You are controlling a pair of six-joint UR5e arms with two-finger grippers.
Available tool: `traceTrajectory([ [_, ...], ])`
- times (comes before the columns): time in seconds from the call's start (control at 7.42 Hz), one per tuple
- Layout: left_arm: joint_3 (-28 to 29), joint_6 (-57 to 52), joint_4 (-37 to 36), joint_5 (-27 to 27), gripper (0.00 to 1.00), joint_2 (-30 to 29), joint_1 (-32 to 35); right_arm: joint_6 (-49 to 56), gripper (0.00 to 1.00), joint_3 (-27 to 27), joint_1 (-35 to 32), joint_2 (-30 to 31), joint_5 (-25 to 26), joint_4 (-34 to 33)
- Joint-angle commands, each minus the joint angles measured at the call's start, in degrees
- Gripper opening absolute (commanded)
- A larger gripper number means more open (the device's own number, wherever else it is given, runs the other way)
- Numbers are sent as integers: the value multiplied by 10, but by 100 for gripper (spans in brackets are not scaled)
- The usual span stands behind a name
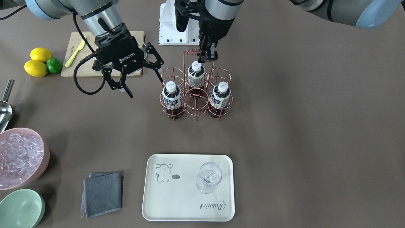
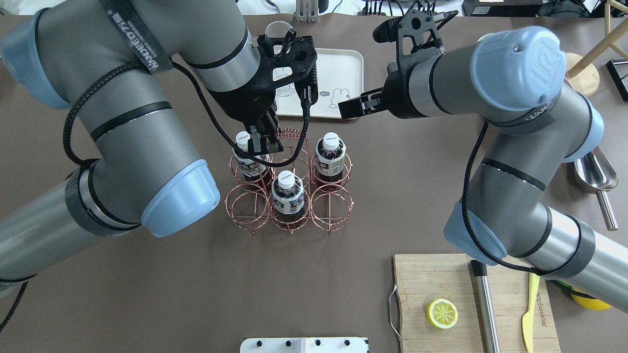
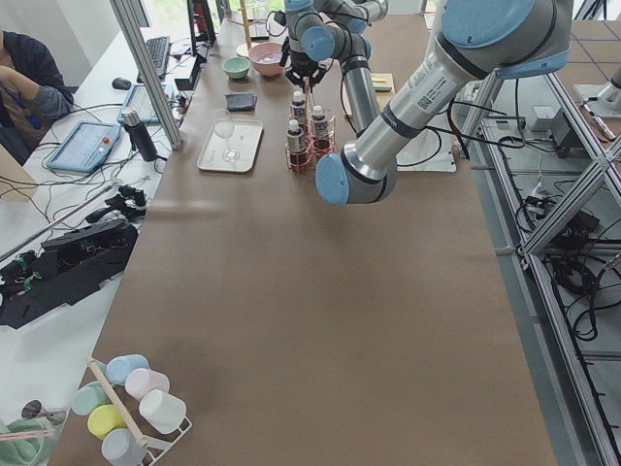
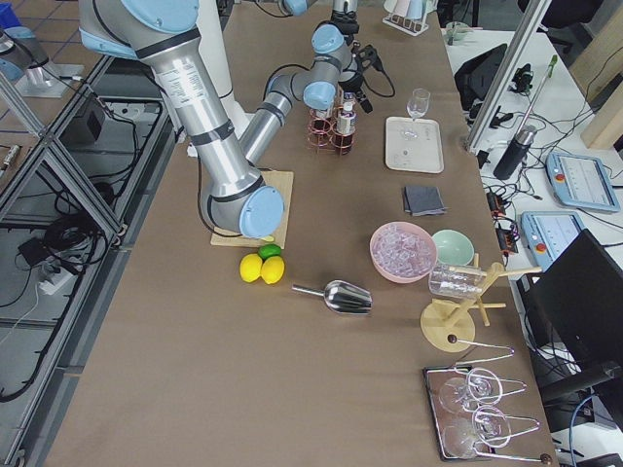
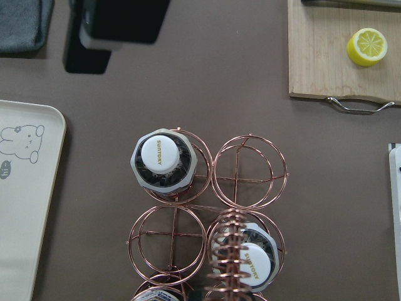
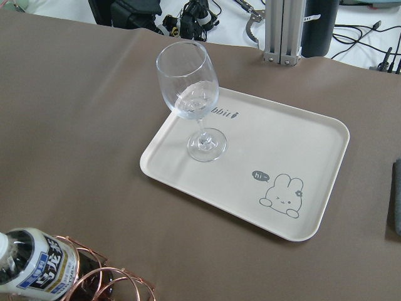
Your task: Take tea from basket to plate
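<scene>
Exterior front-facing: three brown tea bottles (image 1: pixel 171 95) lodged in copper wire basket (image 1: pixel 191 51); cream rectangular plate (image 1: pixel 177 202) unserved; right gripper (image 1: pixel 146 88) wide, left gripper (image 1: pixel 208 57) narrow.

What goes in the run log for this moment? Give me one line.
phase: pre-grasp | left gripper: shut on basket handle | right gripper: open, beside nearest tea | tea: all three in basket | plate: wine glass only

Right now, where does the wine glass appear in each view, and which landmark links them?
Front-facing: glass lower centre, on tray.
Overhead: glass top centre, partly behind left arm.
Exterior left: glass upper left.
Exterior right: glass upper right.
Left wrist: not in view.
Right wrist: glass upper centre.
Landmark: the tray under it.
</scene>
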State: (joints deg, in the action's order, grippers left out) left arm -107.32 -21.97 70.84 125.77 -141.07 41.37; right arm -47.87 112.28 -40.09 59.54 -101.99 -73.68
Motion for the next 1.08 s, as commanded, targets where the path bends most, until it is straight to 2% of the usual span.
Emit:
traceTrajectory([
  [0.0, 0, 0, 0, 0, 0, 0, 0, 0, 100, -3, 52, 2, 59, -2],
  [0.13, 0, 0, 0, 0, 0, 0, 0, 0, 100, -4, 77, -1, 89, -16],
  [0.4, 0, 0, 0, 0, 0, 0, 0, 6, 100, -6, 98, -21, 107, -61],
  [0.67, 0, -1, 1, 0, 0, 1, 0, 9, 97, -15, 106, -22, 128, -61],
  [0.94, 1, -1, 1, -1, 0, 1, 0, 18, 69, -21, 111, -22, 138, -61],
])
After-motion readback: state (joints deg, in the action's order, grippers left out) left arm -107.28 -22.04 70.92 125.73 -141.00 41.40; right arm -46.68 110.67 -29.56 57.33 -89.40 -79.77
